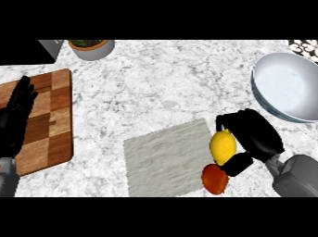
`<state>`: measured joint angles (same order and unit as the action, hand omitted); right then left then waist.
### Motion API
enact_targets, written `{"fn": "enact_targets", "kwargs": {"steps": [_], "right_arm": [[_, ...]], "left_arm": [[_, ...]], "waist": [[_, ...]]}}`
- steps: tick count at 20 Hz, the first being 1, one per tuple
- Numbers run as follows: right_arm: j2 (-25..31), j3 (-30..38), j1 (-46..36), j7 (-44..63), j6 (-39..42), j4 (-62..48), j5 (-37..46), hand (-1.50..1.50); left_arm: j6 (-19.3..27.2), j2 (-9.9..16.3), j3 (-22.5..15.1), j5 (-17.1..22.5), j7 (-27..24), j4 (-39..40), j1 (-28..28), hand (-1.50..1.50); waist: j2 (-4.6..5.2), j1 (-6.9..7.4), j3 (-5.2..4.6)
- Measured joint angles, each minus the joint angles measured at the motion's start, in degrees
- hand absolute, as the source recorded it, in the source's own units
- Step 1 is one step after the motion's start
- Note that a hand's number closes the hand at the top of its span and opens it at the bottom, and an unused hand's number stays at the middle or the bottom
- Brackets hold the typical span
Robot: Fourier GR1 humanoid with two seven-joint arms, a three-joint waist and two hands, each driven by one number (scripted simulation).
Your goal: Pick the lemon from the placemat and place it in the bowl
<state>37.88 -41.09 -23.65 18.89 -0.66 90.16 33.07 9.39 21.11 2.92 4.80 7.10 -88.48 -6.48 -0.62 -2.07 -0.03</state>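
So, going from the left of the frame: the left robot hand (12,118) just rests over the board (46,134) at the left edge, fingers straight and relaxed, holding nothing. Upper left there's a pot (92,49) with something green in it, can't tell more than that, and a dark box (21,52) in the corner.

Centre-bottom is the mat (167,158) on the surface (161,88). The lemon (222,146) sits just past the mat's right edge, with the right robot hand (253,134) curled round it, fingers over the top and thumb below, so it's grasping the lemon. I can't tell if it's lifted yet.

Risks as I see them: a red fruit (215,178) is right below the lemon, near the thumb, so any low move could knock it and send it rolling. The lemon is round and smooth-looking, so it might slip out mid-carry if the fingers only cover one side.

The bowl (293,88) is upper right, empty, looks tilted. A carry that's too low could clip its near rim and shove it.
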Motion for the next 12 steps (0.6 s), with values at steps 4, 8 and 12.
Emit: {"fn": "enact_targets", "kwargs": {"steps": [4, 8, 12], "right_arm": [[5.28, 7.92, 1.66, -0.11, -4.70, 8.73, -1.22, 1.50], [9.53, 17.43, 4.64, 0.88, -6.58, 16.74, -6.46, 1.50], [13.42, 27.36, 8.91, 1.18, -5.68, 21.95, -12.88, 1.50]], "left_arm": [[-0.22, 0.06, 0.45, 0.23, 0.12, -0.39, 0.45, 0.00], [-0.29, -0.39, 0.49, -0.02, -0.73, -0.50, 1.46, 0.00], [-0.75, -0.78, 0.24, -0.37, -0.85, -1.03, 1.59, 0.00]], "waist": [[-0.12, -0.38, 0.03], [-0.04, -0.31, 0.02], [0.16, 0.31, 0.02]]}}
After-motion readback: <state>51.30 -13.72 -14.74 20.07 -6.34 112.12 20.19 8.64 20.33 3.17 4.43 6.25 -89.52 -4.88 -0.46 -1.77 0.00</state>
